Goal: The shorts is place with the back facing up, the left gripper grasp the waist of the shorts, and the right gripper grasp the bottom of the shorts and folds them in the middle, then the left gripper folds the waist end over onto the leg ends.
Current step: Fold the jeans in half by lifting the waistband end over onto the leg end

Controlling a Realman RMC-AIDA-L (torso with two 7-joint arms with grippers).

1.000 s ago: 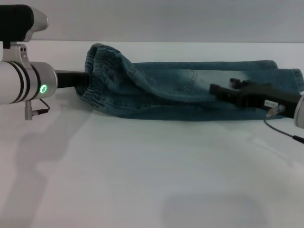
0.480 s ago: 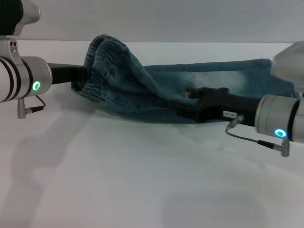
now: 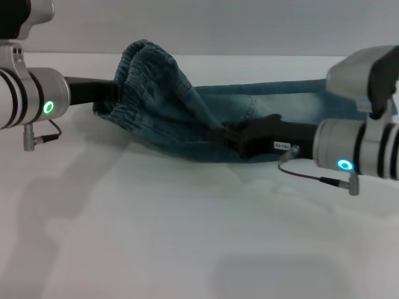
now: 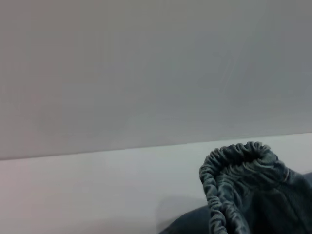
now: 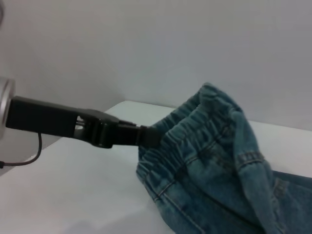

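The shorts [image 3: 206, 121] are lying folded lengthwise into a long band across the far part of the table, blue washed denim with a paler faded patch near the middle. The waist of the shorts [image 3: 134, 81] is being held up off the surface at the robot's left end, its gathered elastic band bunching into ruffled arcs and standing higher than the remaining cloth. From there the fabric is sloping down in diagonal folds toward the flat part. The leg end is stretching away to the robot's right, partly hidden.
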